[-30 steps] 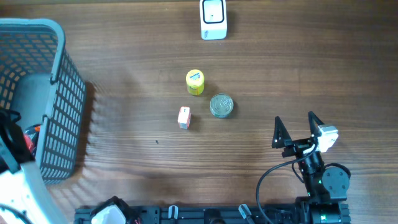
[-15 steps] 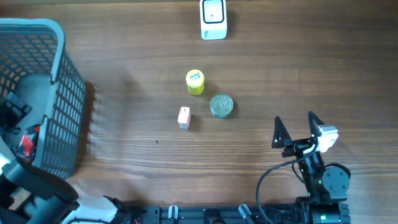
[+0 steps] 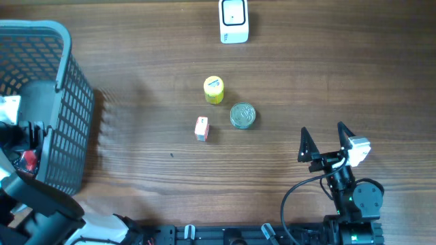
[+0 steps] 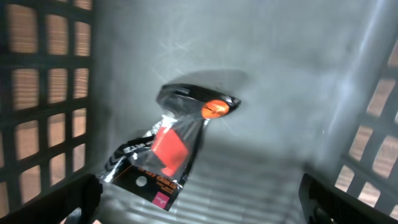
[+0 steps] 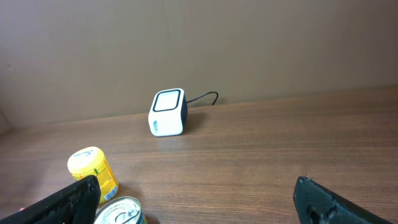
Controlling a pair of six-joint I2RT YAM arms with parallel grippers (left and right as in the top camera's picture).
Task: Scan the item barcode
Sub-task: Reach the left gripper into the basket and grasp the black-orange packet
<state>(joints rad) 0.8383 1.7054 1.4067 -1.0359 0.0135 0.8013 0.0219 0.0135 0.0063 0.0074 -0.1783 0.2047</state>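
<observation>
Left wrist view: the left gripper [image 4: 199,208] hangs inside the grey basket [image 4: 37,74], jaws wide apart, over a black-and-red packet [image 4: 163,152] on its floor. The right gripper [image 3: 323,133] stands open; beyond it a tin [image 3: 242,115], a yellow tub [image 3: 214,89], then the white scanner [image 3: 234,20].

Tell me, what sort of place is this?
Probably a mock shop checkout set up on a wooden table: a white barcode scanner, a grey shopping basket, and small groceries like a yellow tub and a tin can.
</observation>
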